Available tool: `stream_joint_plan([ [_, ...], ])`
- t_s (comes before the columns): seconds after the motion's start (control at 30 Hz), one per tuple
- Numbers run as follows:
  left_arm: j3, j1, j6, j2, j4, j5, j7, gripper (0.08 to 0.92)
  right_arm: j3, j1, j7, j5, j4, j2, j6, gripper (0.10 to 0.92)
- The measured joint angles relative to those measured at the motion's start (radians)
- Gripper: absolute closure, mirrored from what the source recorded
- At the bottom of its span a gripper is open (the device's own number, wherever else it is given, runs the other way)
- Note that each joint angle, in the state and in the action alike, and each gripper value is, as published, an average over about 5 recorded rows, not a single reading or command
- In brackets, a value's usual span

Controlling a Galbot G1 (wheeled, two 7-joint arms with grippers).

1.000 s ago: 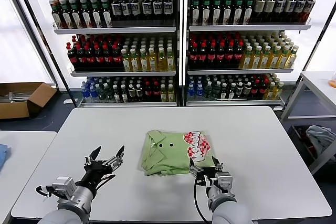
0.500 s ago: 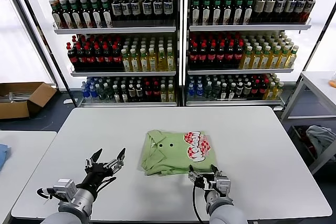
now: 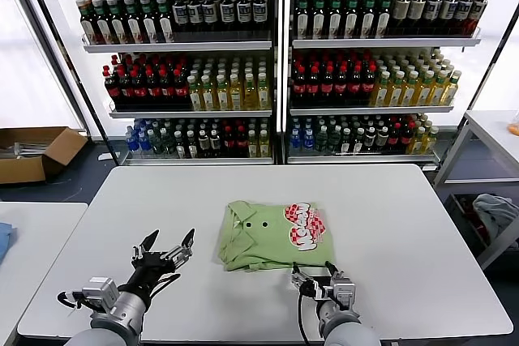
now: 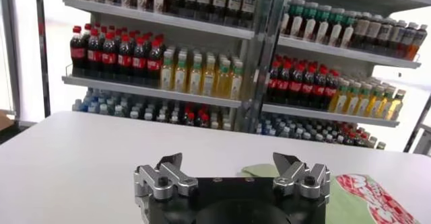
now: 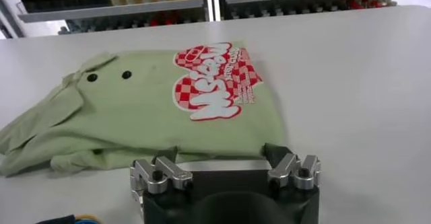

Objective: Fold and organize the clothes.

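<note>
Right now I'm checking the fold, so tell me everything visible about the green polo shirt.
The polo shirt is light green soft cloth, folded into a compact, slightly rumpled rectangle lying flat on the white table. Its collar and two dark buttons face up toward the robot's left; a red-and-white checkered print sits toward the right. The open right claw is at its near edge; contact can't be told.

Light green polo shirt [image 3: 272,237], red-and-white checkered print [image 3: 305,227], white table [image 3: 422,232].

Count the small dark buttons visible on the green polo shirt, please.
2. Both buttons sit side by side on the green polo shirt, just below its collar; others may be hidden in the folds.
</note>
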State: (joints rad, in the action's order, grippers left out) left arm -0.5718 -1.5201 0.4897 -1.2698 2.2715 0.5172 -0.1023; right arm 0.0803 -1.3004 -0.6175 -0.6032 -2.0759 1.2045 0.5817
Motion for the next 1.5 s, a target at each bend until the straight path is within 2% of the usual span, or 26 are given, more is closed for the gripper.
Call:
stream_joint_plan([
  [0.43, -0.005, -0.026, 0.001, -0.016, 0.023, -0.012, -0.001, 0.177, -0.032, 0.042, 0.032, 0.074, -0.082, 0.004, 0.0, 0.203],
  [1.13, 0.0, -0.016, 0.001, -0.023, 0.007, -0.018, -0.001, 0.177, -0.188, 0.148, 0.078, 0.181, 0.126, 0.057, 0.001, 0.203],
  [1.33, -0.002, -0.013, 0.001, -0.016, 0.001, -0.016, 0.0, 0.177, -0.193, 0.146, 0.078, 0.187, 0.136, 0.06, 0.0, 0.203],
  [1.5, -0.004, -0.013, 0.002, -0.017, 0.006, -0.012, -0.002, 0.177, -0.181, 0.128, 0.079, 0.196, 0.081, 0.052, 0.001, 0.203],
])
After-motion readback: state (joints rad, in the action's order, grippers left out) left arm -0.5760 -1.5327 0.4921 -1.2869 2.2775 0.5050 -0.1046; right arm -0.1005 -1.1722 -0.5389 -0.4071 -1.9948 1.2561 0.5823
